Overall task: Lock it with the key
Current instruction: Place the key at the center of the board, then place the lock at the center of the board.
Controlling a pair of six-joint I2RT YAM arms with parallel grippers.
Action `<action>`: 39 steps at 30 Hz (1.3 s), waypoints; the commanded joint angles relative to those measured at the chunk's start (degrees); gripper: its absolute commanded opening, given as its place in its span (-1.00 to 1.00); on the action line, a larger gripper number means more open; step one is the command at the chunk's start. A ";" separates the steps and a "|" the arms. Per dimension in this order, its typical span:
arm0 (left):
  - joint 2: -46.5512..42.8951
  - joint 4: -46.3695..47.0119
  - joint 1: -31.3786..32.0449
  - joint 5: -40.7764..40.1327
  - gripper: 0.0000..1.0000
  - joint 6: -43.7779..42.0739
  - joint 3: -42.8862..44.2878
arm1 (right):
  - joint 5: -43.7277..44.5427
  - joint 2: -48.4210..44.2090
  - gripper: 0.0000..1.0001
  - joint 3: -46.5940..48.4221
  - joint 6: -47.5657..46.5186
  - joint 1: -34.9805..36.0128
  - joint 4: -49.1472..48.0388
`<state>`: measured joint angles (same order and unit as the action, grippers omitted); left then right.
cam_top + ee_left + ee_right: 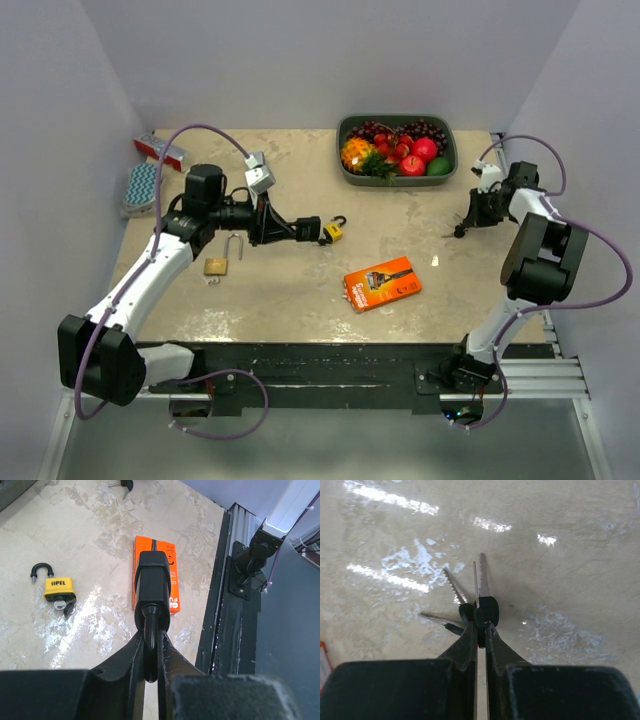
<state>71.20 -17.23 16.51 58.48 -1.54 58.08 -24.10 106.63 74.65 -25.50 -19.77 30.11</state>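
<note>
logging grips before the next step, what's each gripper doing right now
left gripper: shut on the black padlock.
right gripper: shut on the keys.

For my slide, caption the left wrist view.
Left gripper holds black padlock by its shackle; yellow OPEL padlock lies on table.

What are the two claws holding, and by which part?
The left gripper pinches a black padlock by its shackle; the right gripper pinches a bunch of keys by one black head.
</note>
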 commanded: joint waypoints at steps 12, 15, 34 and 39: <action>3.41 -2.08 2.02 -0.82 -1.00 1.19 3.34 | 2.57 -8.18 0.46 0.67 -3.41 0.34 -2.69; 6.14 -4.81 4.57 -1.35 -1.00 4.35 5.63 | -3.58 -13.63 0.71 1.37 -6.49 2.44 1.69; 11.15 3.17 8.97 2.16 -1.00 30.45 4.50 | -5.35 -40.63 0.98 -9.88 -3.07 52.19 -5.58; 10.89 4.40 9.41 2.43 -1.00 31.16 3.79 | -4.29 -38.25 0.98 -9.96 -5.53 58.95 -7.08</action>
<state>83.72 -17.61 25.39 56.82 25.61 61.60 -29.67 67.53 64.99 -30.59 35.27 26.94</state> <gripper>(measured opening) 0.153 0.986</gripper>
